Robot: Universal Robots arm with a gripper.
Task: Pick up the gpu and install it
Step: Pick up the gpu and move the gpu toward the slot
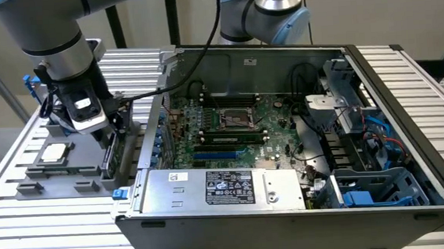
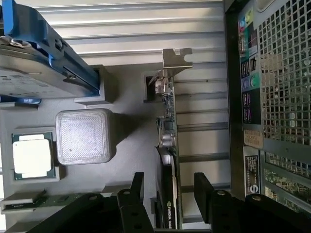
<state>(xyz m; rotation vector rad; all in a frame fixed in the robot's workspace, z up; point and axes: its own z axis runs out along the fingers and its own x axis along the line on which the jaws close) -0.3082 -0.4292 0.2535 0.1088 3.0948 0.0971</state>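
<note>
Black 2-finger gripper hangs directly over the gpu. The card stands on its long edge in a slot of the grey parts holder, just beside the ported rear panel of the open computer case. The jaws are spread wide, with 1 finger on each side of the card and a gap at both faces; nothing is gripped. The card's silver bracket is at the end away from the gripper. The same holder carries a CPU chip and a hard drive with blue rails.
</note>
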